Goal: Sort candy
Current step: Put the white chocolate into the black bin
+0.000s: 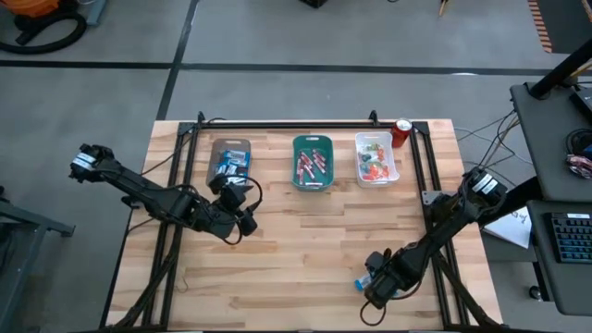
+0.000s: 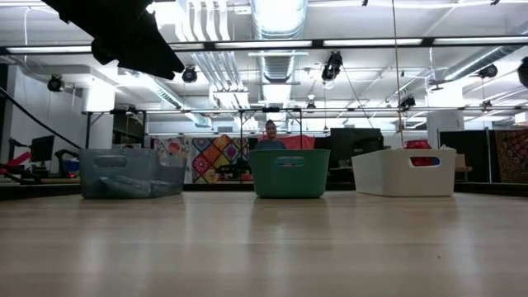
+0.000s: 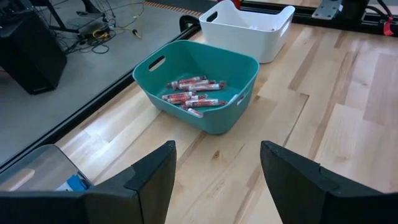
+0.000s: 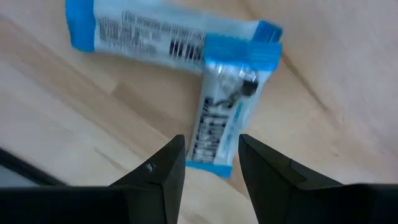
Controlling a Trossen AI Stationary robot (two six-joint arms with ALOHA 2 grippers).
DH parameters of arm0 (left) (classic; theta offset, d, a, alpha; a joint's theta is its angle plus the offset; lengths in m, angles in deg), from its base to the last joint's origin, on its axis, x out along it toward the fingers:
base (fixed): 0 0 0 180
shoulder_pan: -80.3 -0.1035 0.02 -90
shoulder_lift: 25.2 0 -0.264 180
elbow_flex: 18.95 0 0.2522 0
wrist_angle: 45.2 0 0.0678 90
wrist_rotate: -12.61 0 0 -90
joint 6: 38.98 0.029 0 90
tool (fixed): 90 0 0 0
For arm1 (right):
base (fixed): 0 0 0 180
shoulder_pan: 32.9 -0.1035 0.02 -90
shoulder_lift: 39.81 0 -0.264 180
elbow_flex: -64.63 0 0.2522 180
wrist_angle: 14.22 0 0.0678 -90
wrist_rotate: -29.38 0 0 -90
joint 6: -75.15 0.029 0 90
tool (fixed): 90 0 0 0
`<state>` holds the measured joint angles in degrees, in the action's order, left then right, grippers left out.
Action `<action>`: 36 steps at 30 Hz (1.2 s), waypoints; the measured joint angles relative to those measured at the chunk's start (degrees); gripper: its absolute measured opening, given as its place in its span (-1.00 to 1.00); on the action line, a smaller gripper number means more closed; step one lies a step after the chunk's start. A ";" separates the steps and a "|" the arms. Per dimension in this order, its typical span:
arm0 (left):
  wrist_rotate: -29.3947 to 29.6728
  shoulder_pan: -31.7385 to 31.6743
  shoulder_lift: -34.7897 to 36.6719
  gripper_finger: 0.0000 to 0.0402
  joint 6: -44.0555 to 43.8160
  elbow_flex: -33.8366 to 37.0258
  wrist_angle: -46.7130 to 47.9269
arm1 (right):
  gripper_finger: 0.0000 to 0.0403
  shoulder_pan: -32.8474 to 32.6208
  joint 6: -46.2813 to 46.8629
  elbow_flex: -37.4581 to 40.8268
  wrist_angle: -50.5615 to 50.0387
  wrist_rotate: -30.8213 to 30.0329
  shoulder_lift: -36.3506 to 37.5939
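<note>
Two blue-and-white bar candies lie on the wood near the table's front right, one [image 4: 168, 37] across the far end of the other [image 4: 221, 118]. My right gripper [image 4: 211, 155] points down over them [image 1: 366, 280], open, a finger on either side of the nearer bar's near end; I see no touch. My left gripper [image 3: 214, 155] is open and holds nothing. It hangs above the table [image 1: 242, 217] just in front of the grey tray [image 1: 229, 159], facing the teal tray [image 3: 199, 87] of red sticks.
Along the far edge stand the grey tray with blue bars, the teal tray [image 1: 313, 162] and a white tray [image 1: 376, 157] of small coloured pieces, with a red can [image 1: 401, 132] beside it. Bare wood lies between the arms. A person [image 2: 271, 132] shows far behind the table.
</note>
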<state>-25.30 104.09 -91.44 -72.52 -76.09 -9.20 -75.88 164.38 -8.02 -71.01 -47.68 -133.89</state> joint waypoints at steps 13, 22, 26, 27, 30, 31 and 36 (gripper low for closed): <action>1.38 -0.04 0.00 0.07 0.40 0.00 -0.11 | -0.30 1.03 -1.55 0.26 0.63 -3.85 -4.07; 1.36 -0.04 -0.13 0.07 0.05 0.00 -0.34 | -0.55 2.05 -4.17 0.53 -0.47 -4.27 -2.40; -0.33 -0.04 -0.13 0.07 0.04 0.00 -1.62 | -0.86 2.50 -6.04 0.57 -1.85 -3.92 -0.11; -1.09 0.04 -0.13 0.07 0.30 0.00 -2.21 | -0.88 2.72 -6.40 0.57 -2.98 -3.75 0.66; -5.73 0.02 -0.35 0.07 2.94 0.00 -5.71 | -0.88 3.55 -7.03 0.57 -6.49 -3.34 3.79; -7.99 0.02 -0.67 0.07 4.39 0.00 -7.27 | -0.87 3.94 -7.61 0.57 -7.84 -4.31 5.10; -15.70 0.22 -4.14 0.07 13.52 0.24 -18.25 | -0.88 5.56 -12.91 0.57 -8.64 -19.20 12.46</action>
<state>-41.00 104.31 -95.58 -59.00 -75.85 -27.45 -70.33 151.46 -7.45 -79.66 -66.88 -121.43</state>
